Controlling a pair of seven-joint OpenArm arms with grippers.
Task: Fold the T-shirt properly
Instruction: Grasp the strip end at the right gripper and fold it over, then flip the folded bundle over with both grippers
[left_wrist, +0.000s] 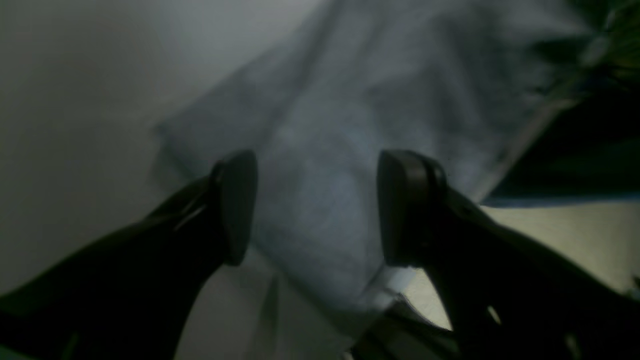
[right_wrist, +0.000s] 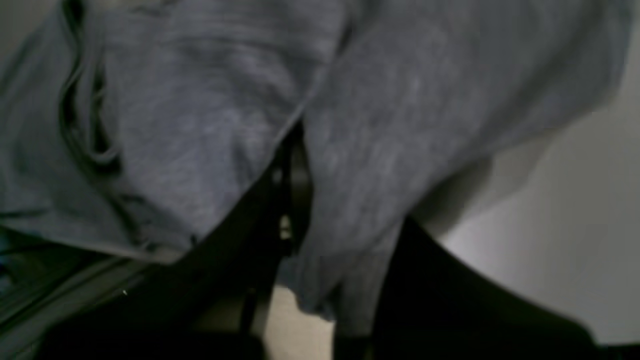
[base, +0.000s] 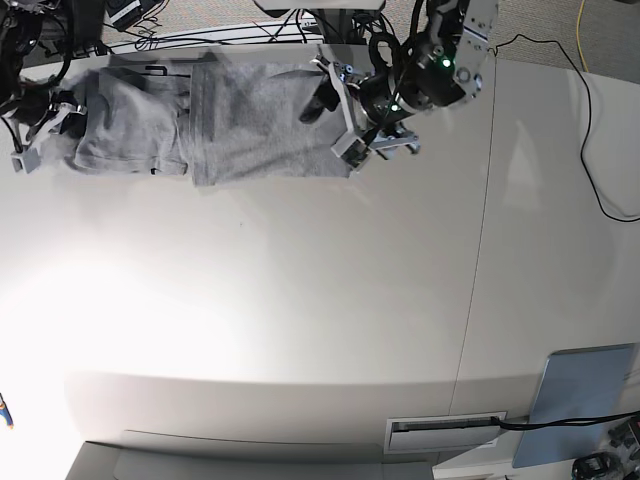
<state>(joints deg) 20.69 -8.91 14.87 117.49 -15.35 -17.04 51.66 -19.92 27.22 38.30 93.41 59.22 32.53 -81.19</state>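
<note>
T-shirt (base: 215, 120) lies bunched along the table's (base: 300, 300) far edge, stretched between both pincers. Left pincer (left_wrist: 315, 205) hovers partly open, holding nothing, cloth just beyond its tips. Right pincer (right_wrist: 300, 200) is buried in cloth; its jaws look closed on a fold. Judged best: drag the shirt toward the near side, where bare tabletop gives room, before flattening.

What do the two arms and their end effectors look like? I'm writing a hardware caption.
The left end effector has two matte black fingers ending in rounded, paddle-shaped pads. From the base view its arm shows black and silver-grey housings, looped black cables and small green lights. The right end effector looks grey with black parts; finer detail is unclear.
</note>
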